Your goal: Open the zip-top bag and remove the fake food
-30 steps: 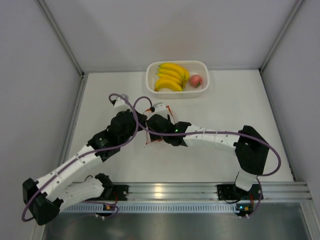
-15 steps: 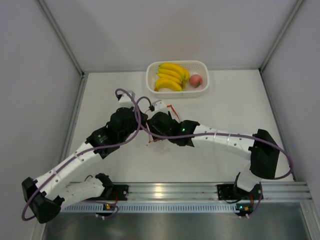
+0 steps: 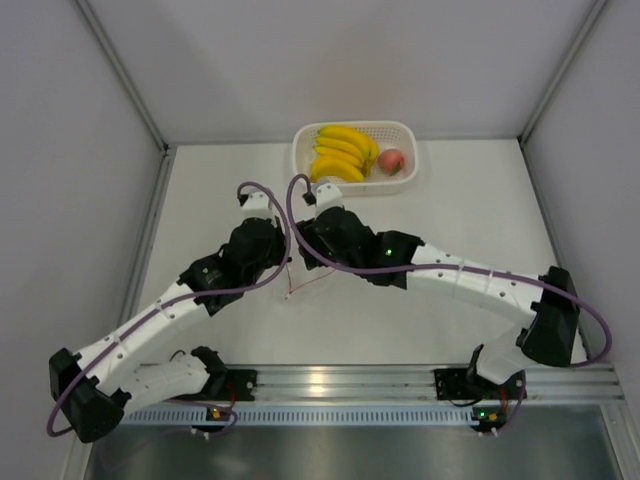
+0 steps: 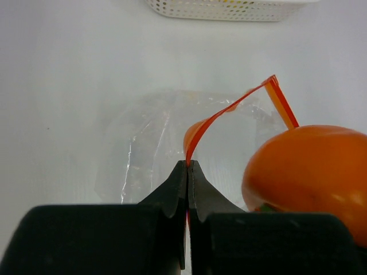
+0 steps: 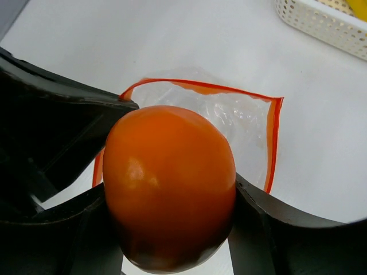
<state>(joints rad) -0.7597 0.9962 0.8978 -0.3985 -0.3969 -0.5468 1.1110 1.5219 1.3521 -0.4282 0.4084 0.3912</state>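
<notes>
The left gripper (image 4: 187,172) was clenched tight on the orange-red zip strip (image 4: 225,113) of the zip-top bag (image 4: 150,150), pinching one lip of it up off the table (image 4: 63,74). The bag's mouth gaped open, and its clear body lay crumpled on the table below the strip. The right gripper (image 5: 172,223) was grasping the orange fruit (image 5: 169,172) between its two fingers. It held the fruit just above the open mouth and, by the look of it, clear of the plastic. Farther off, at the back of the table, the white basket (image 3: 301,152) held the yellow bananas (image 3: 342,152) and the pink peach (image 3: 391,160). Through the clear plastic nothing more showed in the bag, so I judged the opening done and the emptying nearly so. What seemed left was to carry the orange fruit away, probably to the basket, and let it go
</notes>
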